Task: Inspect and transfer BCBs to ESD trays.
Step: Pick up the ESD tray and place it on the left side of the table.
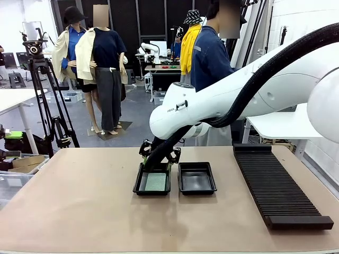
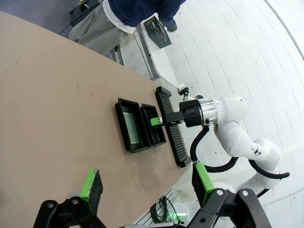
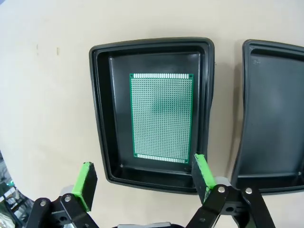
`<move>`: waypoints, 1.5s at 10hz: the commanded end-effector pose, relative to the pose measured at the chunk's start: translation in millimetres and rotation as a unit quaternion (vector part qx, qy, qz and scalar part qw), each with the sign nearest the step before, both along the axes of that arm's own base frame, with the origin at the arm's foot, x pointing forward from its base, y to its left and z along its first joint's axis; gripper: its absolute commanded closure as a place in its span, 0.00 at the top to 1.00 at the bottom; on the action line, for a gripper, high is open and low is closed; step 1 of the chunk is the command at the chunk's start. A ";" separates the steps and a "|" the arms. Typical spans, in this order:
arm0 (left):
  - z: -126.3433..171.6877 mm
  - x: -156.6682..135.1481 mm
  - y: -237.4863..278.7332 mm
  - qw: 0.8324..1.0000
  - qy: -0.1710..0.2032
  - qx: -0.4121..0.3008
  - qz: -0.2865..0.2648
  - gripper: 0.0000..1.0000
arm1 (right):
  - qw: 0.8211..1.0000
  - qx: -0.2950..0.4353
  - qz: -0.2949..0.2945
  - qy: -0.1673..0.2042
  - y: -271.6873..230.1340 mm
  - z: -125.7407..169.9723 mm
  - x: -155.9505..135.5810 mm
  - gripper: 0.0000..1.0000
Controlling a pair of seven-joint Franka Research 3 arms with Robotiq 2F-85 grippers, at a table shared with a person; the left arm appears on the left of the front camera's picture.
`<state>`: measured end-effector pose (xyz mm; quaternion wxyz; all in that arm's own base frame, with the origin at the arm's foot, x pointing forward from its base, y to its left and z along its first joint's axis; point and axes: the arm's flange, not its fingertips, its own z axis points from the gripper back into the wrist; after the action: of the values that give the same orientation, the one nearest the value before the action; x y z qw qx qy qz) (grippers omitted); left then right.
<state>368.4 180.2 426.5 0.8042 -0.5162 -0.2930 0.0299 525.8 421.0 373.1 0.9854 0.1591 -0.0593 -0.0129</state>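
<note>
While the right gripper [image 3: 145, 183] hangs with its two green pads [image 3: 202, 176] spread wide and nothing between them, the BCB [image 3: 162, 116] lies at its twelve o'clock, flat on the floor of the loaded tray [image 3: 100, 118]. One pad overlaps that tray's nearest rim in the right wrist view; whether it touches, I cannot tell.

BCB, one: thin green rectangle, its face covered by a fine grid of tiny holes, with a paler row along each short end and a small hole at each corner. Its long sides run parallel to the tray's long walls, with a margin of black floor all around.

ESD trays, two: glossy black, shallow, sloped rims. From the front, the empty tray [image 1: 196, 178] sits just beside the loaded one, at its three o'clock.

Rack [image 1: 275, 185], one: long, black, ribbed, farther out at three o'clock on the table [image 1: 74, 206].

Left gripper [image 2: 147, 183], one: fingers wide apart, holding nothing, high above the table, with both trays well off at its twelve o'clock.

Person [image 1: 211, 58], one: standing at the far side of the table.
</note>
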 end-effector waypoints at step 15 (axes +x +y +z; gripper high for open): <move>93.9 80.7 -162.0 0.977 0.128 0.164 -0.038 1.00 | 0.988 0.151 -0.031 0.001 -190.0 163.4 14.0 1.00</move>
<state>440.2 25.2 515.1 0.8918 -0.4109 -0.1884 0.0177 553.5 259.6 546.2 0.9568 0.2768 -0.0658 -0.0593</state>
